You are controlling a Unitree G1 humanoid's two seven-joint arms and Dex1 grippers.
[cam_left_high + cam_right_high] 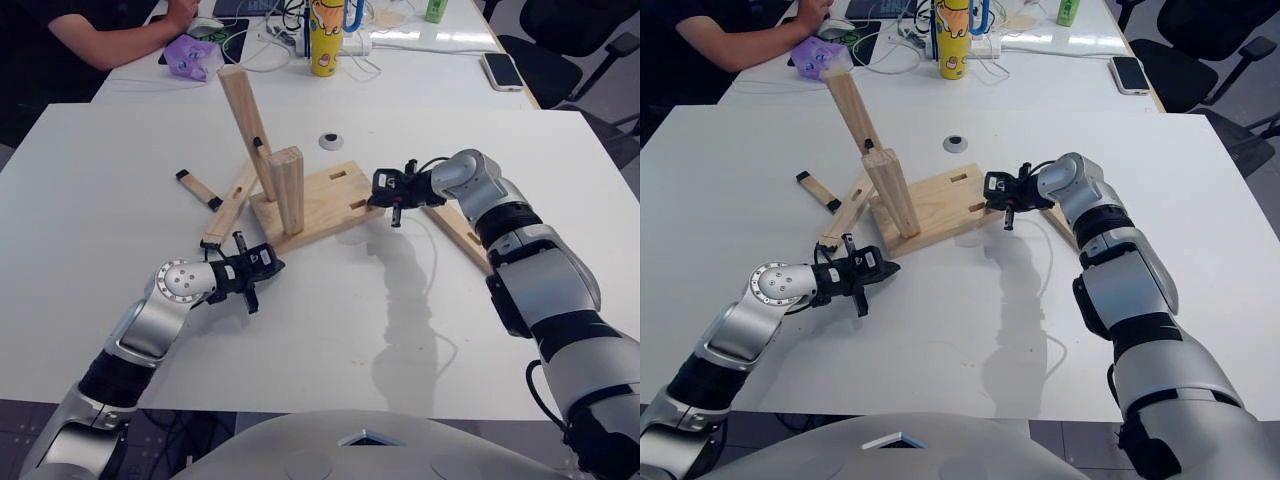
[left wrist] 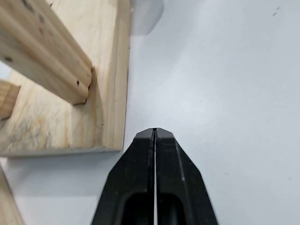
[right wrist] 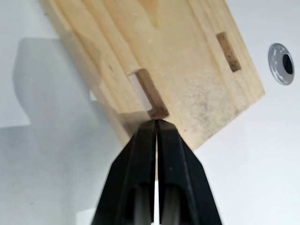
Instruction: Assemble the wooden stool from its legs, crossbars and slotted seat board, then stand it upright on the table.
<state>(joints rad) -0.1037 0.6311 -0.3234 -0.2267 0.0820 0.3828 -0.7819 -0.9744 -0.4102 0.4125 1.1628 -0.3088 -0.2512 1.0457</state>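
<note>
Both closed on nothing, my right claw (image 1: 390,190) sits at the right edge of the seat board (image 1: 325,195) and my left claw (image 1: 252,270) beside its near corner, probably to turn it.

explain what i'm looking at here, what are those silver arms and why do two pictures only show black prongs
This is a humanoid robot with two silver arms, each ending in a two-fingered claw. The two wide pictures come from cameras in its head, looking down over a white table. The two close-ups come from cameras on its wrists, so the black prongs are the claws themselves. On the table lies a slotted seat board holding an upright leg and a leaning leg. A short crossbar lies loose beside it. The left claw is shut near the board's front corner; the right claw is shut with its tip at the board's edge by a slot. Neither holds anything.
</note>
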